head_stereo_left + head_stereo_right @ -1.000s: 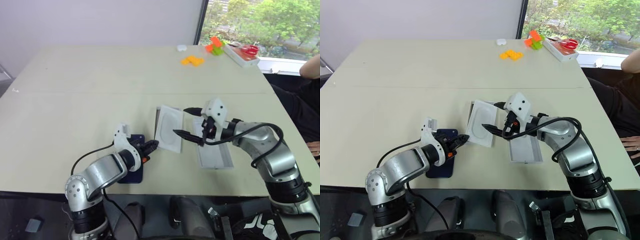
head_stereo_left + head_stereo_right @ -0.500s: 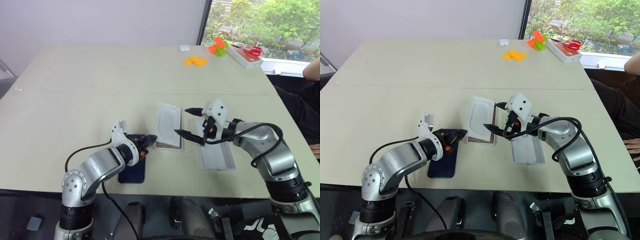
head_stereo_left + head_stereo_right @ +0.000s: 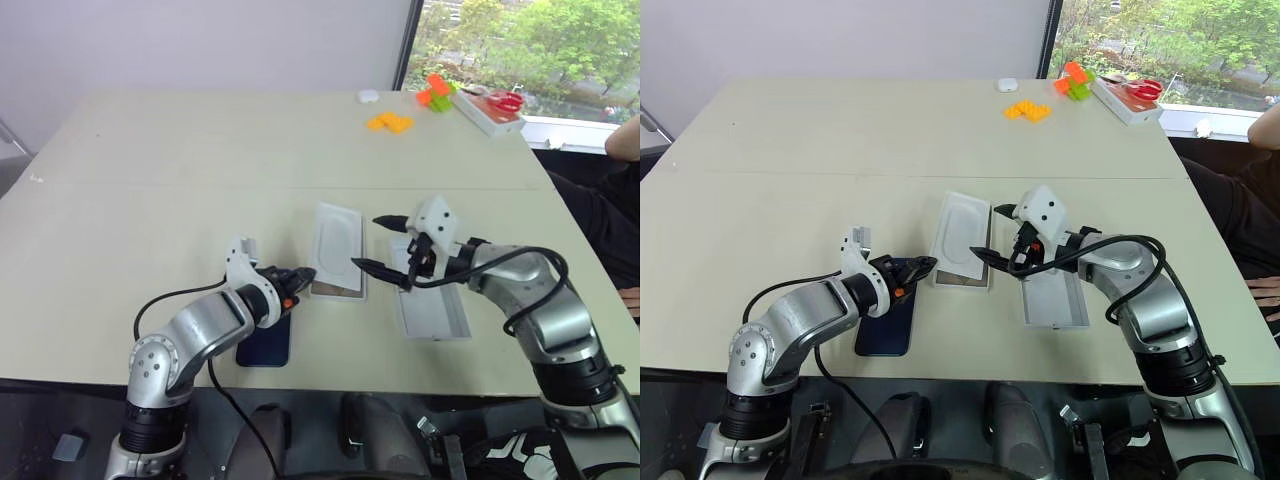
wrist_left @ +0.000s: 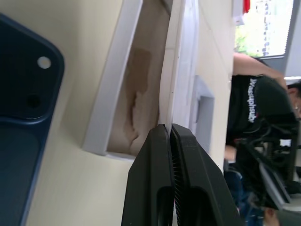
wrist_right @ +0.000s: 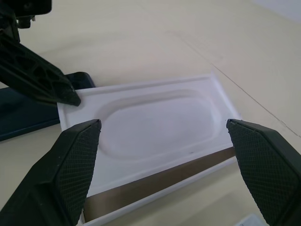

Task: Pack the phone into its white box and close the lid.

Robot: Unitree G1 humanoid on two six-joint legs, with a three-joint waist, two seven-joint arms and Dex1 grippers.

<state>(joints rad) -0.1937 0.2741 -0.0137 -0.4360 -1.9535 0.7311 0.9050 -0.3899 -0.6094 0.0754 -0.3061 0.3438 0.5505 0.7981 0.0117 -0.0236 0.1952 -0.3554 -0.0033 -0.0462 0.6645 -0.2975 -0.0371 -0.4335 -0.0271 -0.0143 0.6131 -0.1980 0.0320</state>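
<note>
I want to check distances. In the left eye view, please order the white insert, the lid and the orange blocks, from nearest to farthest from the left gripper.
1. White insert, at the left gripper's tip.
2. Lid, to the right, under the right arm.
3. Orange blocks, far back near the window.

white insert [image 3: 962,238] lifted higher off white box [image 3: 962,279], tilted

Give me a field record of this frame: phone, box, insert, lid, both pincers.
phone: flat on the table, back up, outside the box
white box: open, brownish floor partly exposed
insert: white with an oval hollow, over the box, tilted, one edge raised
lid: lying white inside up, to the right of the box
left pincer: shut on the insert's corner
right pincer: open, above the insert, holding nothing
</note>
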